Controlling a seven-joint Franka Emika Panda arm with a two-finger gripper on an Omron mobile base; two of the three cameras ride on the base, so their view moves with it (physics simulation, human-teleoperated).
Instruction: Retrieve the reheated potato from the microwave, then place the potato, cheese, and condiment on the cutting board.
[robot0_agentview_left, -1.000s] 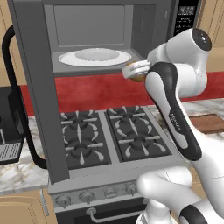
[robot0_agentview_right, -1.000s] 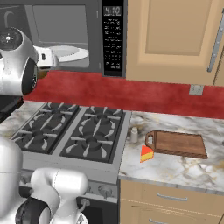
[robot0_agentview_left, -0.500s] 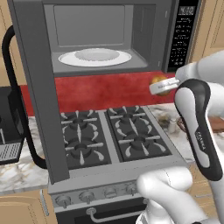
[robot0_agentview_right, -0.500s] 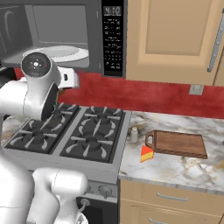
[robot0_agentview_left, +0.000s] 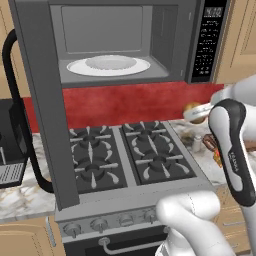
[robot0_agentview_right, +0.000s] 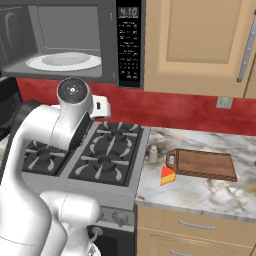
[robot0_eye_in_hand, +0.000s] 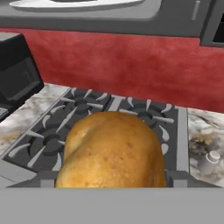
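Potato (robot0_eye_in_hand: 111, 151) moved right, clear of microwave (robot0_agentview_left: 125, 45); plate (robot0_agentview_left: 108, 65) inside bare.

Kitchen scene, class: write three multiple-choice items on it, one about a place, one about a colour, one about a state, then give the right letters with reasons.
1. Where is the potato?
A. On the microwave plate
B. In the tool, above the stove
C. On the cutting board

2. What colour is the wall strip behind the stove?
A. Red
B. Blue
C. White

3. How is the microwave door?
A. Shut
B. Swung open
C. Missing

Answers:
1 B: the hand view has the potato close up over the burners, and the plate is bare.
2 A: the backsplash is red.
3 B: the door hangs open at the left.
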